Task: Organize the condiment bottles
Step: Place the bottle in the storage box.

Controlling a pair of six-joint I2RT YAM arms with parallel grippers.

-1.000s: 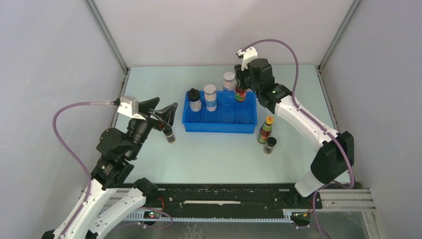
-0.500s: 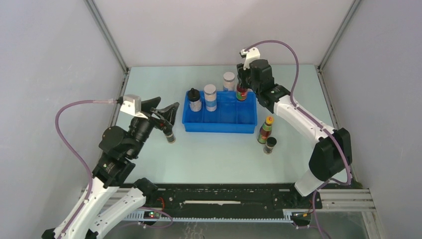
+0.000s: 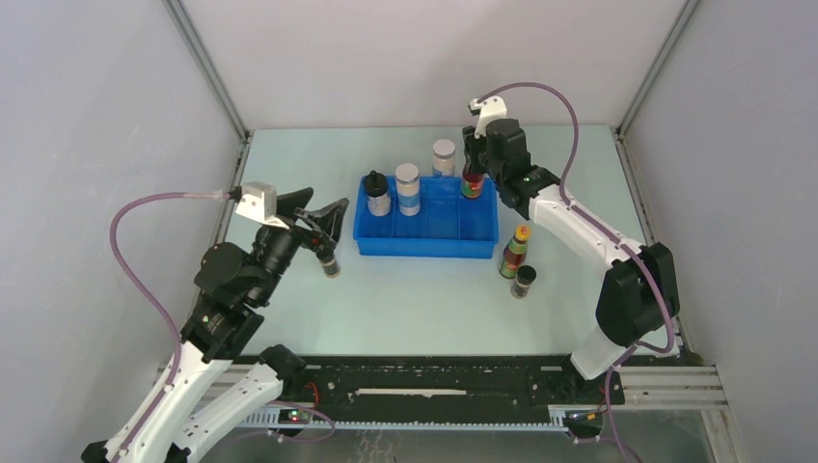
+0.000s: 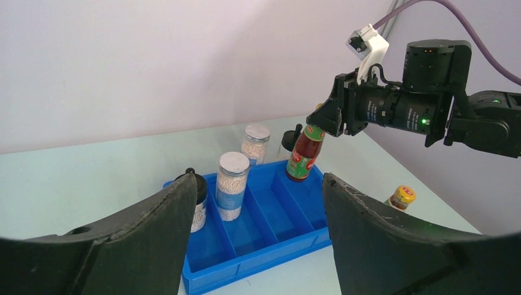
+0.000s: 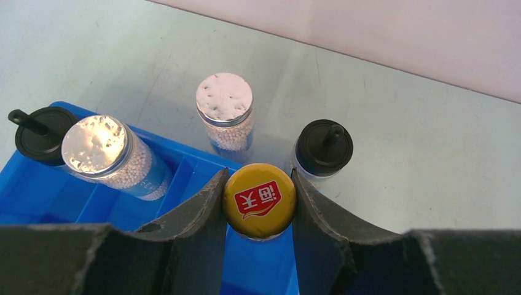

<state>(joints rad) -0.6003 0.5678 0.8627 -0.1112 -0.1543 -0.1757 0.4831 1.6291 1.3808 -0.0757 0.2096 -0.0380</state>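
Clamping the orange-capped sauce bottle [image 4: 302,158] by its cap, the right gripper [image 5: 258,179] is holding it tilted beneath itself, over an end compartment of the blue tray [image 4: 258,263]. The left gripper [image 4: 258,180] is hanging spread wide, empty, facing the tray.

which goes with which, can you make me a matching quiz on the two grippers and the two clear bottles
Things:
1. left gripper
2. right gripper
3. nearer clear bottle
4. farther clear bottle

States or places:
a. stands on the table behind the blue tray
b. shut on a slim orange-capped bottle
c. open and empty
d. stands inside the blue tray

Pairs: 1-c, 2-b, 3-d, 4-a
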